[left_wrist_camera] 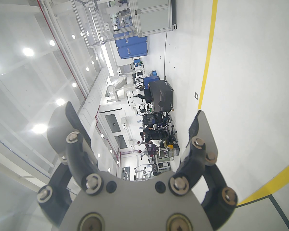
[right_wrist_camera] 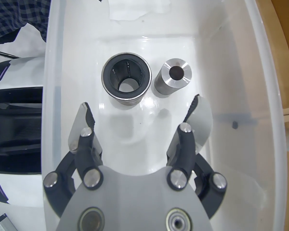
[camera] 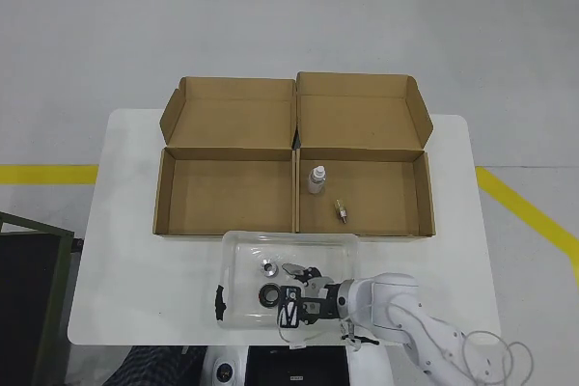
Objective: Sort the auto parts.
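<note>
Two parts, linear bearing (right_wrist_camera: 126,81) & steel sleeve (right_wrist_camera: 173,76), stand in clear bin (right_wrist_camera: 47,73); right gripper (right_wrist_camera: 142,102) hovers near, jaws spread, prob. to pick one.

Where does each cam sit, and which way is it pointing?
Top: overhead, facing down at the table; right gripper shows over the bin.
Left wrist: faces the hall; left gripper open.
Right wrist: faces down into bin; right gripper open before bearing, bushing.
Shared: top and right wrist both show bin, bearing, bushing.
</note>
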`<state>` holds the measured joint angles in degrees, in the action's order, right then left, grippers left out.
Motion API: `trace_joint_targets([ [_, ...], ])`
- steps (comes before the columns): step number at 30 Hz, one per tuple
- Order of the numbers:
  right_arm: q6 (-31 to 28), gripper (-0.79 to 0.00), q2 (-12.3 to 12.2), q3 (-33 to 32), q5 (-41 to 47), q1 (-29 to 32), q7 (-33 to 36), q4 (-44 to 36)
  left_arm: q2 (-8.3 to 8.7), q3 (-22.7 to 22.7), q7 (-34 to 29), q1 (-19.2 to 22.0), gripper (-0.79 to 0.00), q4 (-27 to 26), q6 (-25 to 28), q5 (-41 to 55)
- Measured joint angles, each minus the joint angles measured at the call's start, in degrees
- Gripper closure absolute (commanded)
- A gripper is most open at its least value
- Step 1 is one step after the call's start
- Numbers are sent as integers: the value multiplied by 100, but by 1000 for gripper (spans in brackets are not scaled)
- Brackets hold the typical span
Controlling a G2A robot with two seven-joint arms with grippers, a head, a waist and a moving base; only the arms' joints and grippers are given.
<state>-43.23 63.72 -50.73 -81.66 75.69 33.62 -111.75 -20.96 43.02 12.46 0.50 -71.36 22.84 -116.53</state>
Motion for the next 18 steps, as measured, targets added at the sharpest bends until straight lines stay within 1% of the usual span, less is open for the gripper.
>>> trace_joint_targets([
  [2, -11, -508, 16, 77, 29, -64, 39, 49, 0, 0, 0, 0, -785, 0, 0, 0],
  [4, -22, -511, 35, 161, 56, -130, 71, 99, 0, 0, 0, 0, -785, 0, 0, 0],
  [5, -24, -489, 42, 196, 67, -158, 85, 121, 0, 0, 0, 0, -785, 0, 0, 0],
  [7, -28, -511, 61, 271, 103, -222, 117, 172, 0, 0, 0, 0, -785, 0, 0, 0],
  [11, -31, -453, 101, 417, 176, -359, 183, 268, 0, 0, 0, 0, -785, 0, 0, 0],
  [13, -33, -443, 131, 520, 203, -450, 234, 320, 0, 0, 0, 0, -785, 0, 0, 0],
  [18, 22, -462, 211, 764, 266, -665, 322, 441, 0, 0, 0, 0, -785, 0, 0, 0],
])
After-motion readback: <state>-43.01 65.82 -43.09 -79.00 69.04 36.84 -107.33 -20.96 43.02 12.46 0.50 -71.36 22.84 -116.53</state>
